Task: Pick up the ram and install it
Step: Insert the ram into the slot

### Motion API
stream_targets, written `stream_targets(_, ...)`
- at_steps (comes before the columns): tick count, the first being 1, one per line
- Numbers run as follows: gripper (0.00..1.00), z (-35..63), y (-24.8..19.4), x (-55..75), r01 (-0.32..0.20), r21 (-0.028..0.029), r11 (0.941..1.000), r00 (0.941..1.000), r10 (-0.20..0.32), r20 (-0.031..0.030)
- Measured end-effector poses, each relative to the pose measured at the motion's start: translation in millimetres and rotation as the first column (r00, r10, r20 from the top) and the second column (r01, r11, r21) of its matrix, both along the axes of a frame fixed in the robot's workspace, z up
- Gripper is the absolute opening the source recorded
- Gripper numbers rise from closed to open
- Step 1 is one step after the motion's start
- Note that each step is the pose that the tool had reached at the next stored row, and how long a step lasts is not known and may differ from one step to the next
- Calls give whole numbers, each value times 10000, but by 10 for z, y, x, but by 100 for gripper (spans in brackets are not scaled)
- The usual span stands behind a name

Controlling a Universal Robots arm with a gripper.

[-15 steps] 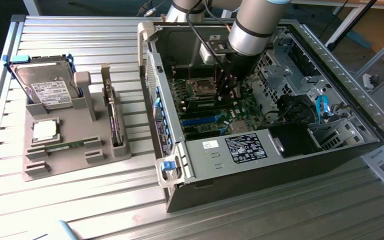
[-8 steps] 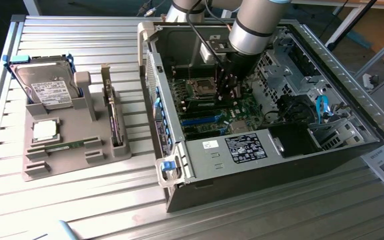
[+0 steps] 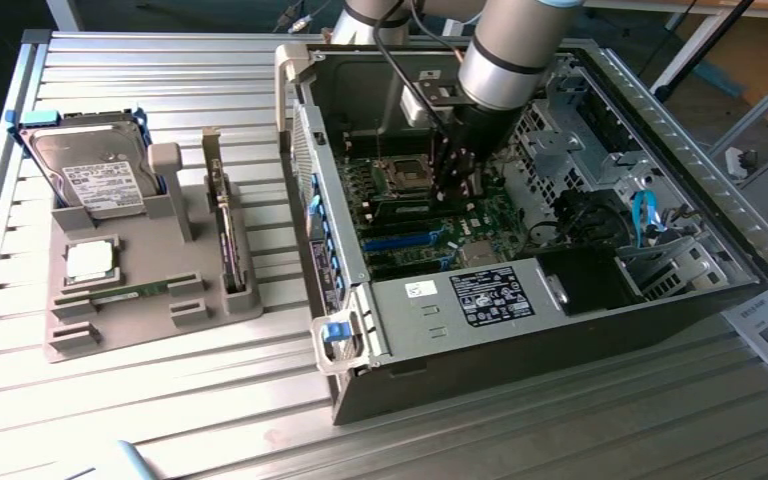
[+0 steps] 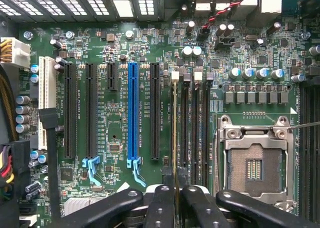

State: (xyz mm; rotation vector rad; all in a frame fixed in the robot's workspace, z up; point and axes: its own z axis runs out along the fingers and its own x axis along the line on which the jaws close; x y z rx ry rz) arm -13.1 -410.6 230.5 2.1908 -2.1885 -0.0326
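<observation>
Seen edge-on in the wrist view, the ram (image 4: 174, 128) is a thin yellowish-tan strip. It lies along the memory slot closest to the black expansion slot (image 4: 155, 113). My gripper (image 4: 176, 183) is shut on it, one dark finger (image 4: 160, 205) on each side. I cannot tell how deep the ram sits in the slot. In the exterior view the gripper (image 3: 458, 190) reaches down into the open computer case (image 3: 357, 330), over the green motherboard (image 3: 411, 225) beside the processor socket (image 3: 404, 175).
The empty processor socket (image 4: 255, 163) lies right beside the memory slots, and a blue expansion slot (image 4: 132, 113) on their other side. On the exterior view's left a grey holder (image 3: 131, 330) carries a hard drive (image 3: 91, 175), a silver chip (image 3: 91, 260), a green stick (image 3: 131, 293) and an upright card (image 3: 231, 240).
</observation>
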Motion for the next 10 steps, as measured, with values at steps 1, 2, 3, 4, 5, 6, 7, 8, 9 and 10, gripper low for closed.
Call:
stream_targets(1,13,-2,0,5,0,0,10000,10000,0,-3)
stream_targets(2,13,-4,0,10,1,-1,10000,10000,-1,-4)
stream_targets(3,13,-5,0,13,0,-2,10000,10000,0,-4)
stream_targets(4,13,-5,0,14,1,-3,10000,10000,-1,-5)
stream_targets(5,13,-6,0,16,1,-2,10000,10000,-1,-5)
stream_targets(6,13,-7,0,18,0,0,10000,10000,0,-5)
stream_targets(7,13,-8,0,19,0,-1,10000,10000,0,-4)
stream_targets(8,13,-8,0,19,0,0,10000,10000,0,-3)
stream_targets(9,13,-9,0,19,9,0,10000,10000,-9,-3)
stream_targets(10,13,-9,0,19,28,-1,10000,10000,-28,-3)
